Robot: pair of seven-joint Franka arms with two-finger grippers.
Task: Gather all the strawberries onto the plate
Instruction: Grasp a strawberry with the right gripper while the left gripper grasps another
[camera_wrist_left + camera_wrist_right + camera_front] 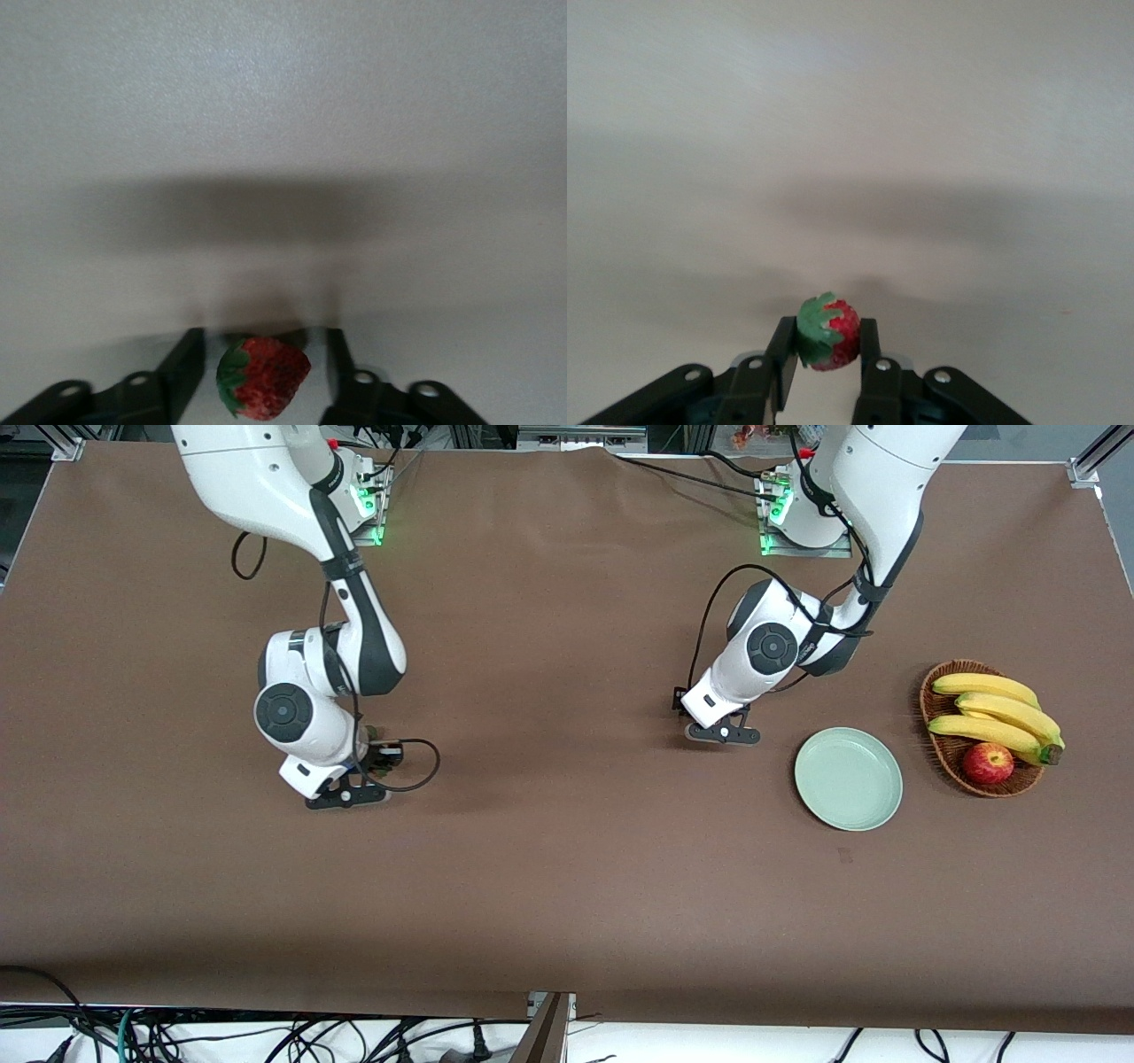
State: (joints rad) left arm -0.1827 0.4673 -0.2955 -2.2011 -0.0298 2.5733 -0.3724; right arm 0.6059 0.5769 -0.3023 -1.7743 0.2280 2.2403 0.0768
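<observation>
The plate (848,779) holds nothing; the basket (941,755) beside it holds bananas (997,716) and an apple (988,763). Only the wrist views show berries: the right gripper (824,354), raised off the counter (567,886), clenches one strawberry (830,334); another strawberry (263,377) sits between the left gripper's (261,367) jaws, not visibly touched.

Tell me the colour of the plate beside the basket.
Pale mint green, plain and unpatterned. The plate shows best in the front view.
</observation>
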